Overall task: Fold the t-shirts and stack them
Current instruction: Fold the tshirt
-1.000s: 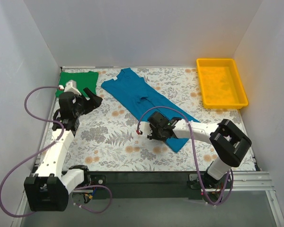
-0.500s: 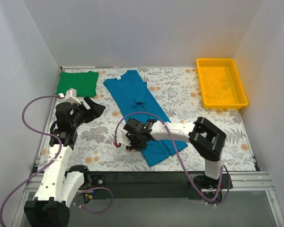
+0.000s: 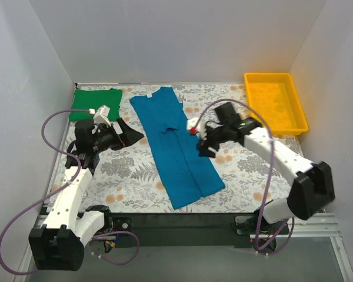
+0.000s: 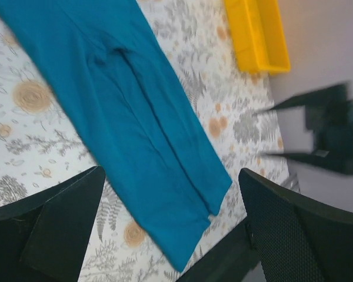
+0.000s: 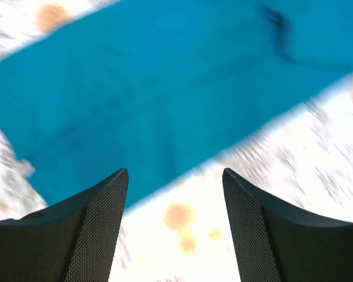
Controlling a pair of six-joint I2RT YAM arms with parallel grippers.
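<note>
Looking down from the top view, you've got the teal-blue t-shirt [image 3: 179, 147] flat on the table [image 3: 244, 170]. It is folded lengthwise into one long narrow strip, which runs from the far edge near the middle toward the near edge, slanting slightly right. A small white neck label [image 3: 147, 94] shows at the far end, and a lengthwise crease runs down the middle. The green t-shirt [image 3: 96, 104] is a flat folded rectangle in the far-left corner. It sits beside the teal one with a gap between them, not stacked.

The left pincer [image 3: 129, 134] hangs just left of the strip, jaws wide, nothing in them. The right pincer [image 3: 205, 145] is at the strip's right edge, jaws spread and empty. Its wrist view is blurred, but it is held well above the cloth, not touching it.
</note>
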